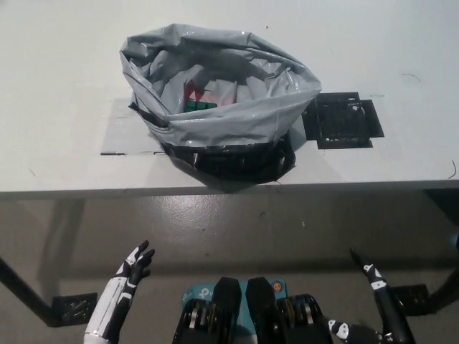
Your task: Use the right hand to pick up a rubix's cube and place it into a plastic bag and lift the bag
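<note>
A white desk (64, 86) fills the upper part of the head view, its front edge running across the picture above a grey floor (237, 229). On the desk, near the front edge and slightly left of the middle, a grey plastic bag (237, 118) is seen standing with its mouth open and its rim crumpled; the lower part of the bag, toward the desk edge, is black. Inside the bag, toward its left side, a cube (199, 100) is partly visible, with red and pale squares on top and green squares on the side facing the camera; most of it is hidden by the bag's front wall. A black square mat (343, 120) is laid flat on the desk just beside the bag on its right. A strip of pale tape (118, 140) is seen on the desk at the bag's left. Below the desk edge, at the lower left, the white left hand (134, 262) is held over the floor with its fingers apart and nothing in it. At the lower right, the black right hand (373, 294) is likewise spread and empty, well apart from the bag.
</note>
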Robot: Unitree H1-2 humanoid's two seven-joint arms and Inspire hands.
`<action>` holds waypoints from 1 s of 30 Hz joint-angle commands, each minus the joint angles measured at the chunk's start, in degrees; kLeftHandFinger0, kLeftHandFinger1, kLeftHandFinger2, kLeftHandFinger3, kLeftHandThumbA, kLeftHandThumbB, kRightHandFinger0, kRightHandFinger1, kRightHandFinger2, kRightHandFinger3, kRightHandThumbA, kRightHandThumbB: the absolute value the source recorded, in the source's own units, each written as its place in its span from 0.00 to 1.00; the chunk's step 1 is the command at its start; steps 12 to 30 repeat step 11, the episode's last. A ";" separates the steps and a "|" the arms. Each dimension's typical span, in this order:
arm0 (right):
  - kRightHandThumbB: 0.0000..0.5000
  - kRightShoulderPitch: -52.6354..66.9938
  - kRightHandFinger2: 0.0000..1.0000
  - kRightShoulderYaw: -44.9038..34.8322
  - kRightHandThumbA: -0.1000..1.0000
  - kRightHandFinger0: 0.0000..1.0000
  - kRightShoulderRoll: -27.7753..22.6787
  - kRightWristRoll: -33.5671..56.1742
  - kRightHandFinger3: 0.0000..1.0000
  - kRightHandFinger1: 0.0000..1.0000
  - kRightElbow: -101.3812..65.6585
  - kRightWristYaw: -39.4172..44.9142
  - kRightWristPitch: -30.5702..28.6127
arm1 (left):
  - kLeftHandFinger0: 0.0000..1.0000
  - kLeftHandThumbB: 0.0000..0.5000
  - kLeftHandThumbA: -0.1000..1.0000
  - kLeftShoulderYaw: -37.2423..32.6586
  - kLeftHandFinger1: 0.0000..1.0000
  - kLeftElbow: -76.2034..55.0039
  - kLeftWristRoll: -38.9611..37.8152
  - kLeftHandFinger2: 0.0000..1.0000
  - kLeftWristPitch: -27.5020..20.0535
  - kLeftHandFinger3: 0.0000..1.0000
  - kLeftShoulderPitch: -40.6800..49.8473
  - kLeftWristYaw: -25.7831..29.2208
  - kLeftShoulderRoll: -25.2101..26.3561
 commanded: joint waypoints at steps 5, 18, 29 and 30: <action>0.44 0.43 1.00 0.45 0.93 1.00 0.97 -5.90 1.00 1.00 0.69 -3.71 -12.11 | 1.00 0.30 1.00 1.55 1.00 -3.81 -1.25 1.00 -3.16 1.00 1.16 0.73 -0.61; 0.45 0.61 1.00 0.16 0.93 1.00 1.24 -6.87 1.00 1.00 0.67 -3.79 -12.25 | 1.00 0.31 1.00 1.52 1.00 -3.55 -0.74 1.00 -3.67 1.00 1.18 0.56 -0.52; 0.45 0.61 1.00 0.16 0.93 1.00 1.24 -6.87 1.00 1.00 0.67 -3.79 -12.25 | 1.00 0.31 1.00 1.52 1.00 -3.55 -0.74 1.00 -3.67 1.00 1.18 0.56 -0.52; 0.45 0.61 1.00 0.16 0.93 1.00 1.24 -6.87 1.00 1.00 0.67 -3.79 -12.25 | 1.00 0.31 1.00 1.52 1.00 -3.55 -0.74 1.00 -3.67 1.00 1.18 0.56 -0.52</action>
